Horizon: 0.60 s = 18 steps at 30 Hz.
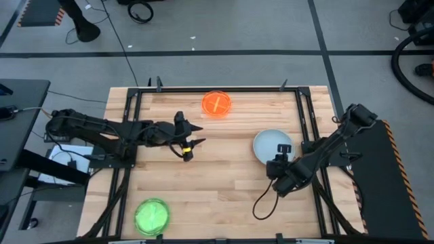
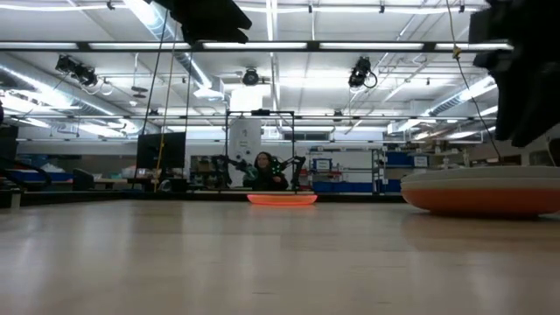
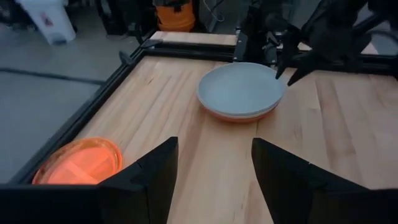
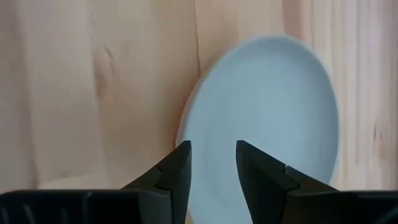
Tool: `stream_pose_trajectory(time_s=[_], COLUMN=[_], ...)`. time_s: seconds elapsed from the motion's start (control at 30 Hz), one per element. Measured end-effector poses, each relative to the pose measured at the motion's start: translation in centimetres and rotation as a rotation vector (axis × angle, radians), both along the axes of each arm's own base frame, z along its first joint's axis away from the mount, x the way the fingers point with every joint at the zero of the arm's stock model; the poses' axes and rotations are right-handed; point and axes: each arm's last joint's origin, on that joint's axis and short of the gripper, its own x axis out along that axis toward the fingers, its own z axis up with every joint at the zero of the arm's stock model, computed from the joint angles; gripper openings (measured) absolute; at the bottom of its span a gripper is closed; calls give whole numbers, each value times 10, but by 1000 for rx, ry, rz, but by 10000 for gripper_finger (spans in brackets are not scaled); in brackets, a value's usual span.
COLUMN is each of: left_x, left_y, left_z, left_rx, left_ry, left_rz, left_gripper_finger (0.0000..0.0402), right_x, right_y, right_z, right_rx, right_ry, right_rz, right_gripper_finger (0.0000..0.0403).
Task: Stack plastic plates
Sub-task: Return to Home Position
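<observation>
Just below your right gripper (image 4: 212,152) — fingers slightly apart, empty — lies the pale blue plate (image 4: 267,99), topping its stack (image 3: 235,116). Your left gripper (image 3: 214,149), fingers also apart and empty, faces that stack from well away.

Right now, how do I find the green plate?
Start at the wooden table in the high view. Go to its lower corner on the left arm's side. The green plate there is the only green one; the orange plate and pale blue plate sit elsewhere.
</observation>
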Motion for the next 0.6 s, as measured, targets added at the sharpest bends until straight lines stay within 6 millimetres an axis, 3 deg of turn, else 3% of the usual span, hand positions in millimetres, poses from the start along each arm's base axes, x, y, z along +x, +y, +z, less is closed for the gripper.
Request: stream_pose_trajectory(time_s=[0.23, 0.33, 0.47, 0.6], left_x=[-1, -9, -16, -14], left_y=[-28, -31, -26, -19], left_z=[13, 19, 19, 17], left_rx=[173, 178, 119, 90], left_ry=[-86, -101, -66, -44], left_rz=[-175, -224, -247, -230], left_gripper_finger=[210, 210, 210, 210], right_x=[15, 23, 35, 49], right_y=[10, 14, 15, 1], right_z=[43, 57, 62, 52], right_rx=[47, 69, 114, 203], right_ry=[-288, -460, -622, -741], right_rz=[136, 246, 402, 524], right_gripper_finger=[135, 135, 135, 134])
